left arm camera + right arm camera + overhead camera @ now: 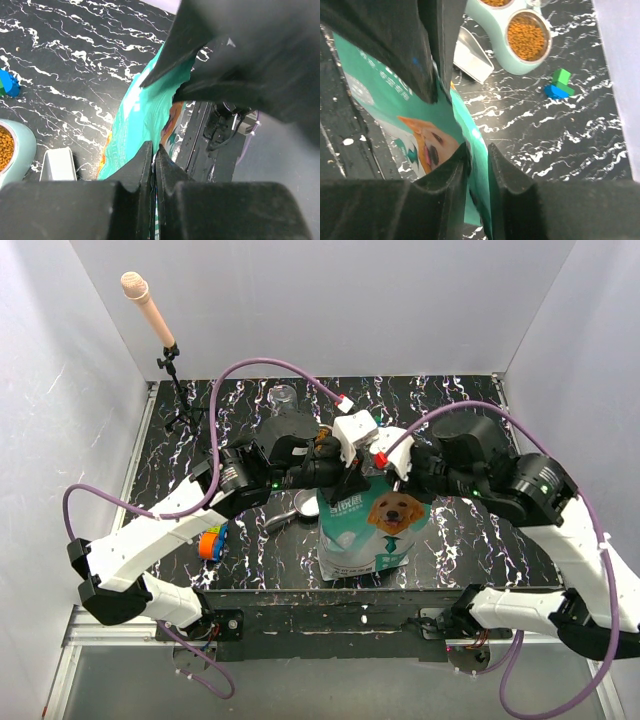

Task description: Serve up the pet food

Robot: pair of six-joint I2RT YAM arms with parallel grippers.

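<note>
The pet food (526,37) is orange-brown kibble lying in a mint double bowl (520,66). An edge of it also shows in the left wrist view (5,147). The teal-and-white dog bag (370,530) stands upright at the table's front middle. My left gripper (154,150) is shut on the bag's top edge (145,105). My right gripper (479,150) is closed on the same rim from the other side, with teal film (470,125) between its fingers. In the top view both grippers, left (345,477) and right (387,465), meet above the bag. A metal scoop (472,59) lies empty beside the bowl.
Green and blue blocks (560,84) lie on the black marbled table; they also show in the top view (210,543). A microphone stand (165,350) and a clear glass (283,397) stand at the back. White walls enclose the table. The black front rail (330,605) runs just in front of the bag.
</note>
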